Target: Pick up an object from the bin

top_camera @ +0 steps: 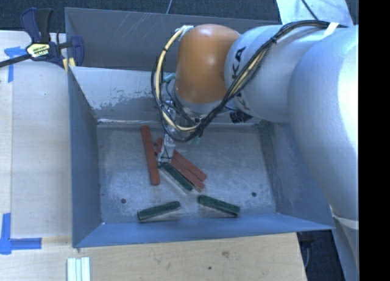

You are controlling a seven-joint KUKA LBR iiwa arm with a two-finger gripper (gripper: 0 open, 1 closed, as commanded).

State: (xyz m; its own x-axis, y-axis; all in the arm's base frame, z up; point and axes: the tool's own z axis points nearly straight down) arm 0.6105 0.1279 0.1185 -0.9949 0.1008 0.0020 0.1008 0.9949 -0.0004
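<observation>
My gripper reaches down into the middle of the bin, its slim fingers coming out from under the orange cover. The tips stand among a small cluster of sticks. A long reddish-brown stick lies just left of the tips, running from the back toward the front. A second reddish-brown stick lies slanted just right of the tips, with a dark green stick alongside it. Whether anything sits between the fingers cannot be made out.
Two more dark green sticks lie near the front wall, one at front centre-left and one at front centre-right. The big arm with its cables covers the bin's right and back parts.
</observation>
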